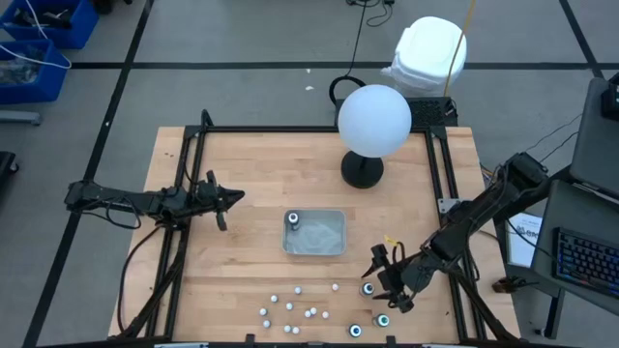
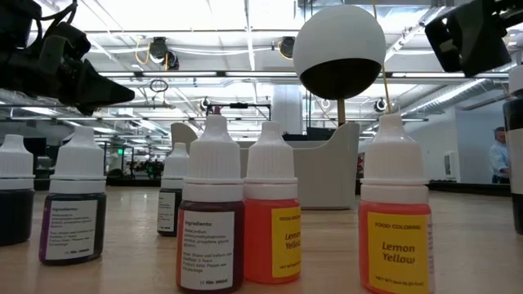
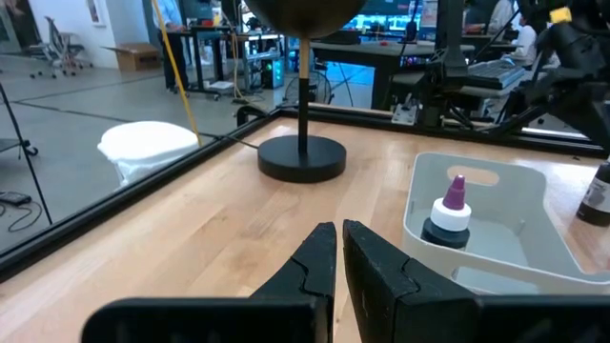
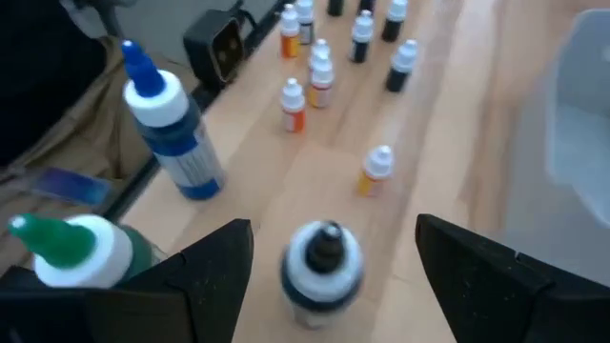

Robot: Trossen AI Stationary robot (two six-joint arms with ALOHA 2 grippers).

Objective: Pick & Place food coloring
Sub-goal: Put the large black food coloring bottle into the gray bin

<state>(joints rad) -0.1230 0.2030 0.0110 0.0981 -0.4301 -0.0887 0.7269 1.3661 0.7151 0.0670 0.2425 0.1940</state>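
Observation:
Several tiny white-capped food coloring bottles (image 1: 295,307) stand on their bases near the table's near edge; the low view shows orange and yellow ones (image 2: 274,216) up close. Three larger dark bottles stand right of them: one black-tipped (image 4: 322,262), one blue-tipped (image 4: 172,124), one green-tipped (image 4: 71,252). A fourth, purple-tipped bottle (image 3: 448,214) stands inside the gray tray (image 1: 329,237). My right gripper (image 1: 384,275) is open, with a finger on either side of the black-tipped bottle (image 1: 368,287), apart from it. My left gripper (image 1: 227,198) is shut, hovering left of the tray.
A lamp with a white globe (image 1: 374,118) stands on a round black base (image 1: 362,171) at the table's far side, behind the tray. A black frame (image 1: 290,130) runs along the table's edges. Bare wood lies between the tray and the left gripper.

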